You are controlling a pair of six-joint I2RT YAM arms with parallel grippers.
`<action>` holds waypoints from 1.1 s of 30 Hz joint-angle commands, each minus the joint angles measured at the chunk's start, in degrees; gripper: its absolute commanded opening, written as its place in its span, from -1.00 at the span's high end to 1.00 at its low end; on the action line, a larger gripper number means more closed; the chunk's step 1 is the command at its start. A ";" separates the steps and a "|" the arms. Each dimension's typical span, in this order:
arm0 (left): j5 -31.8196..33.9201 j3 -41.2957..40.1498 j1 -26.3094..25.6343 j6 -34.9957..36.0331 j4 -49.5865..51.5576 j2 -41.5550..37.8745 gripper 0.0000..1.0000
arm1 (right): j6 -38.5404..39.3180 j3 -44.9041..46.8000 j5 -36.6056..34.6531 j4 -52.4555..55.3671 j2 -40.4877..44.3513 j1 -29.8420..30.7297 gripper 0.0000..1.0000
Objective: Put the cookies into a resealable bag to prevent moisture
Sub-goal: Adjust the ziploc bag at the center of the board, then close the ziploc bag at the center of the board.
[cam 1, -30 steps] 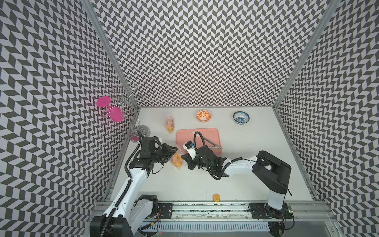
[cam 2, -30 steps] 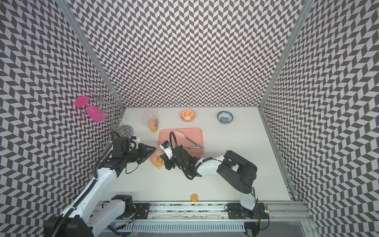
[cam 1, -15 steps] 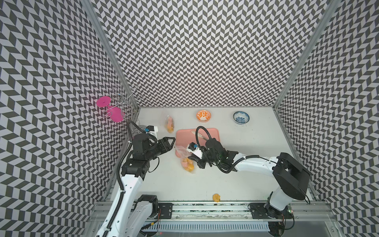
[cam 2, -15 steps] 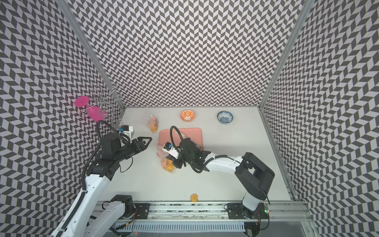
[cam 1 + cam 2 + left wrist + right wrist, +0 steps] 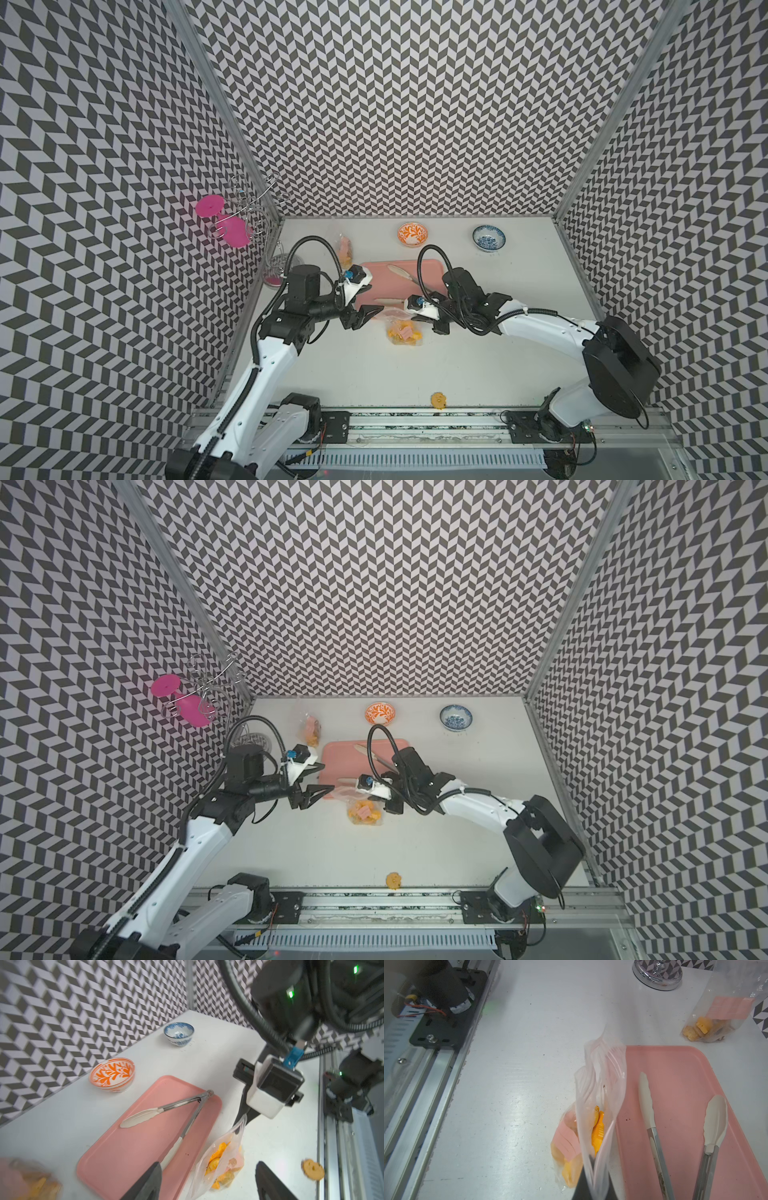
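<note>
Left claw point(image 5: 374, 297) backed off, gaping empty; right claw point(image 5: 598, 1167) pinches bag point(image 5: 403, 332) beside tray point(image 5: 382, 274).

Three walls point(image 5: 395, 104) papered in a black-and-white chevron pattern enclose a white worktop point(image 5: 374, 374), joined at the rear corners by grey metal posts point(image 5: 232, 124). An aluminium rail point(image 5: 415, 428) lines the open front edge, evenly lit.

Yellow-orange cookies point(image 5: 598, 1129); pink tray point(image 5: 679, 1076)
</note>
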State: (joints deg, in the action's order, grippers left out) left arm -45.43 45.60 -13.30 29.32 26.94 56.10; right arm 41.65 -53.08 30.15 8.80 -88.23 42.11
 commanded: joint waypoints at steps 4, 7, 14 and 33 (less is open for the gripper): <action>4.15 0.04 -9.76 13.26 -1.76 5.29 -0.56 | 5.14 -3.14 5.63 0.88 -1.48 -1.94 0.89; 3.31 -1.61 -11.12 13.31 -7.31 7.30 -0.62 | 3.62 -2.07 7.94 -0.45 -1.60 -3.16 0.84; 3.37 2.27 -12.96 17.37 -6.64 16.99 -0.55 | 0.47 0.52 11.24 -5.71 -1.05 -5.01 0.84; -0.93 7.70 -14.21 15.06 -5.69 26.14 0.34 | -8.86 6.08 18.99 -17.01 0.06 -7.89 0.77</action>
State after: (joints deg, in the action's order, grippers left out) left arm -44.47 51.11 -26.74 43.66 20.10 82.02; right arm 34.81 -47.62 45.91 -3.20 -89.36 34.68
